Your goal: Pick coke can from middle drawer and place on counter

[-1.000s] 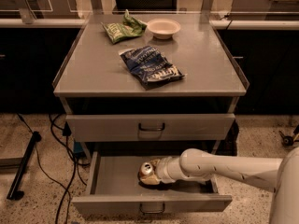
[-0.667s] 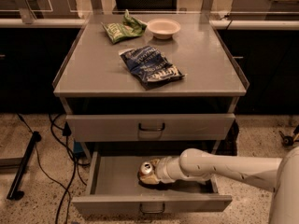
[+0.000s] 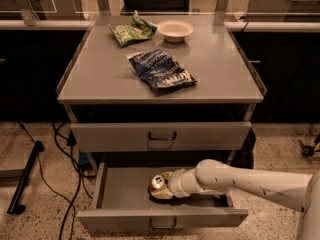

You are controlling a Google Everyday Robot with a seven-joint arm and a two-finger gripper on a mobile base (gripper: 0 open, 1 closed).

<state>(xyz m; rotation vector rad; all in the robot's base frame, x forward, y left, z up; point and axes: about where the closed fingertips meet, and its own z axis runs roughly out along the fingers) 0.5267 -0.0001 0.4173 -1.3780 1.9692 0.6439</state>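
1. A grey metal worktop (image 3: 215,69) carried a green snack bag (image 3: 131,32) and a white bowl (image 3: 175,30) at its far edge, with a dark blue snack bag (image 3: 162,71) near the middle
2. Beneath it, a closed drawer front (image 3: 110,136) with a dark loop handle sat directly above the open middle drawer (image 3: 122,194), overhanging the back of it
3. Black cables (image 3: 65,151) trailed on the speckled floor to the left
4. The coke can (image 3: 159,186) was inside the middle drawer near its centre, tilted, silver lid facing up and left
5. The white arm (image 3: 245,180) reached in from the right; the gripper (image 3: 169,184) was touching the can's right side, and whether it was clamped on the can could not be told
6. Compared with a second earlier, the can and arm had shifted slightly right; the bags were in the same places
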